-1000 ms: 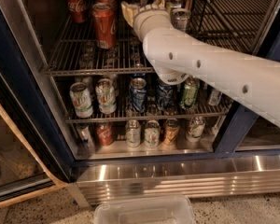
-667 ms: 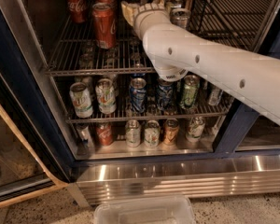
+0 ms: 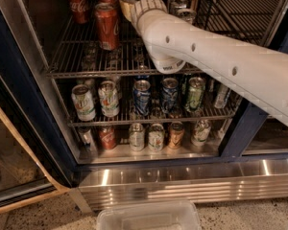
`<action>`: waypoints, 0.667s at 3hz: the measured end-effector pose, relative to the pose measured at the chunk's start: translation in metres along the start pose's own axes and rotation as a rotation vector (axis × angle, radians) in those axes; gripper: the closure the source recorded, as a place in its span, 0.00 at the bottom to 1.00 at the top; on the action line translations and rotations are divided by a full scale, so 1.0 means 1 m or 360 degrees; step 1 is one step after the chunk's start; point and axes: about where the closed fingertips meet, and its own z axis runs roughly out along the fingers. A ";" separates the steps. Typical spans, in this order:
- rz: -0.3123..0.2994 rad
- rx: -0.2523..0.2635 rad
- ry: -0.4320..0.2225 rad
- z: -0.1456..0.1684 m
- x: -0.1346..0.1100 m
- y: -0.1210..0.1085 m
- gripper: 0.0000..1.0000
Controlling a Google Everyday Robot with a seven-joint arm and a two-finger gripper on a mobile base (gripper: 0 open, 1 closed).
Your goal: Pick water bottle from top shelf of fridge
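Note:
The fridge (image 3: 182, 182) stands open with its wire racks in view. My white arm reaches in from the right over the top shelf (image 3: 77, 56). The gripper (image 3: 130, 5) is at the back of that shelf, just right of the red cola cans (image 3: 107, 27) and left of some slim silver cans (image 3: 178, 5). The water bottle shows only in part; the arm and wrist cover the middle of the top shelf.
The lower racks hold several cans (image 3: 141, 97) in rows. The fridge's dark blue left edge (image 3: 24, 109) and right post (image 3: 240, 128) frame the opening. The right side of the top rack (image 3: 240, 13) is bare wire. A clear plastic bin (image 3: 146, 217) sits on the floor in front.
The arm and gripper have shifted slightly left and deeper over the top shelf. The cans have not moved.

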 end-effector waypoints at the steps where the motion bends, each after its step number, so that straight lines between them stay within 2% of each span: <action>1: -0.0057 0.0062 0.0002 0.002 0.000 -0.008 0.39; 2: -0.0142 0.0160 0.0017 0.000 0.003 -0.022 0.38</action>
